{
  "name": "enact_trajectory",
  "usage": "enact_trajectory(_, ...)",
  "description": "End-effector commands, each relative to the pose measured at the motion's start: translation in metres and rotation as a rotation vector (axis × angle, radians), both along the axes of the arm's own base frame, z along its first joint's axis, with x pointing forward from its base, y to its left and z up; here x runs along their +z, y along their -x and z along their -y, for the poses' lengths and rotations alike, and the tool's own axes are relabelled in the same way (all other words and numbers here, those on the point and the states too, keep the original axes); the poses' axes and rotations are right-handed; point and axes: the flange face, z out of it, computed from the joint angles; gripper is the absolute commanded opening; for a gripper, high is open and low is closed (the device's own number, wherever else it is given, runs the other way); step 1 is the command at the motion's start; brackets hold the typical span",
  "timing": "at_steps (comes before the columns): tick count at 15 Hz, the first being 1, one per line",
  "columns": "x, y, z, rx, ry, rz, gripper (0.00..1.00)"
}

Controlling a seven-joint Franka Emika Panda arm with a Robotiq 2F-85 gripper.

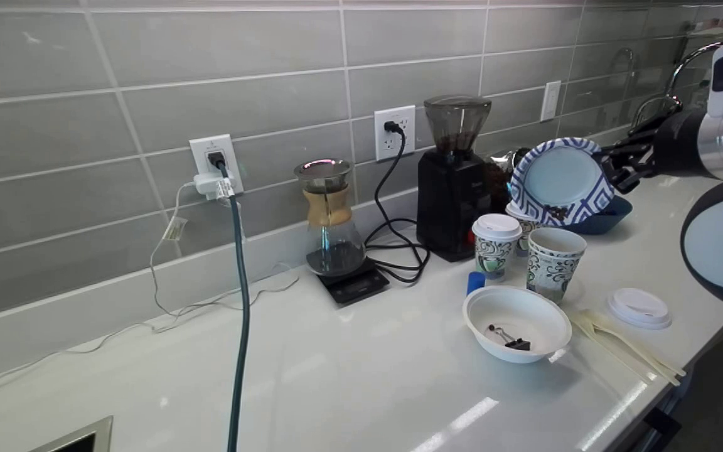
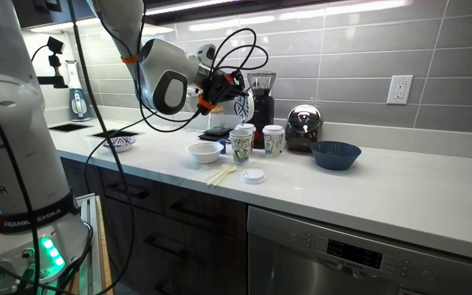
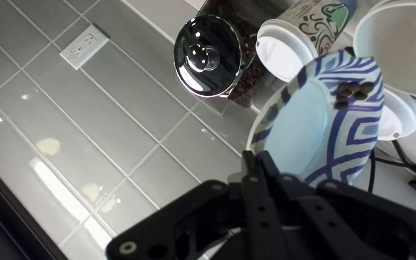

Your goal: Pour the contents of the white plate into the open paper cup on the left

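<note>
My gripper (image 3: 256, 157) is shut on the rim of the white plate (image 3: 298, 122), which has a blue pattern round its edge. In an exterior view the plate (image 1: 560, 176) hangs steeply tilted, its face turned outward and its low edge close above the open paper cup (image 1: 551, 270). Several dark beans (image 3: 352, 90) cluster on that low part of the rim. One dark bit lies right at the edge facing the cup's mouth (image 3: 403, 47) in the wrist view. From the opposite side, the plate (image 2: 242, 108) shows partly hidden behind my gripper.
Two lidded cups (image 1: 497, 245) (image 2: 273, 139) stand beside the open one. Around them are a coffee grinder (image 1: 452, 194), a bean jar (image 3: 208, 56), a dark blue bowl (image 2: 335, 155), a white bowl (image 1: 518, 323) holding a binder clip, a loose lid (image 2: 253, 176) and pale utensils (image 1: 625, 345).
</note>
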Motion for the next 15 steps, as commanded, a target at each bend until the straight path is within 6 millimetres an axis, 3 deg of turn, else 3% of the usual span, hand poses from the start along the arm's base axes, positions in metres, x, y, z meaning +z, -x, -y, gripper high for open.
enact_trajectory(1, 0.0060, 0.0049, -0.0069, 0.027, 0.014, 0.054, 0.01)
enact_trajectory(15, 0.0073, 0.0087, 0.0009, 0.033, 0.073, 0.061, 0.01)
